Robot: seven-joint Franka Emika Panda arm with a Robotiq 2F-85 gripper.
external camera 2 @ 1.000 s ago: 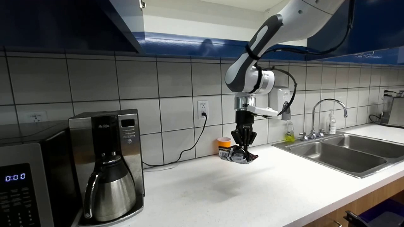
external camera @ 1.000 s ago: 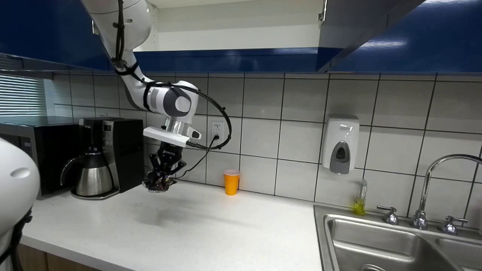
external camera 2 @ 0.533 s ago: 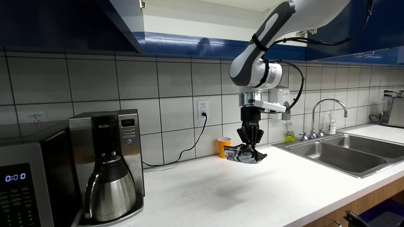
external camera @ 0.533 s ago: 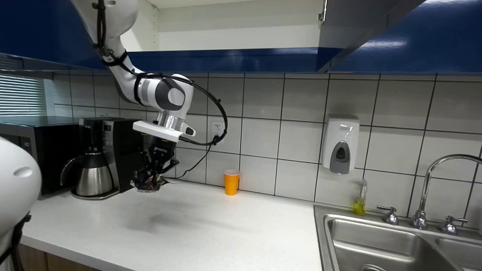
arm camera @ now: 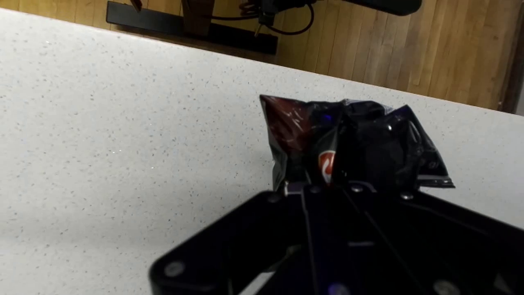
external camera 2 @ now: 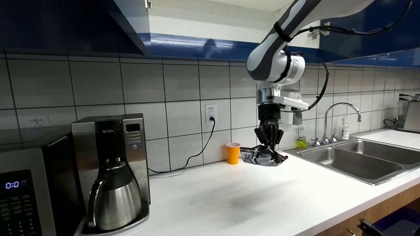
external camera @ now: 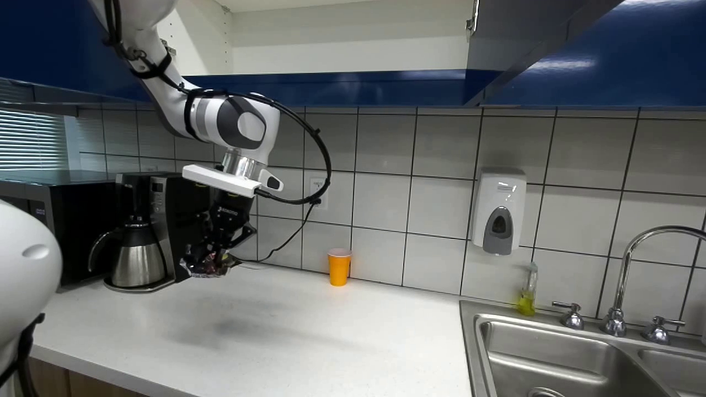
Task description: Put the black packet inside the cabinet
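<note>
The tool [external camera 2: 271, 149] is clamped tight on the black packet [external camera 2: 257, 157], which hangs crumpled in the air over the worktop [external camera: 309, 347], with a gap beneath it. In the wrist view its corners flare out on either side of the tool; past it, the worktop's front edge runs at a slant, and wooden floor [arm camera: 368, 53] lies beyond. The packet is outside the cabinet [external camera: 353, 44] and lower than it. That cabinet is wide open, its doors [external camera: 513, 49] swung outward, its blue bottom edge running along above the tiled wall [external camera: 380, 143]. The arm [external camera 2: 275, 44] crosses in front of one end of the opening, while much of the opening shows past it. In an exterior view, an orange cup [external camera: 338, 268] stands upright near the wall, apart from the packet. From the cup, a white stretch of worktop reaches to the rim of the sink [external camera: 473, 342]. The coffee maker [external camera 2: 136, 150] and microwave [external camera 2: 62, 177] stand at the side away from the sink.
</note>
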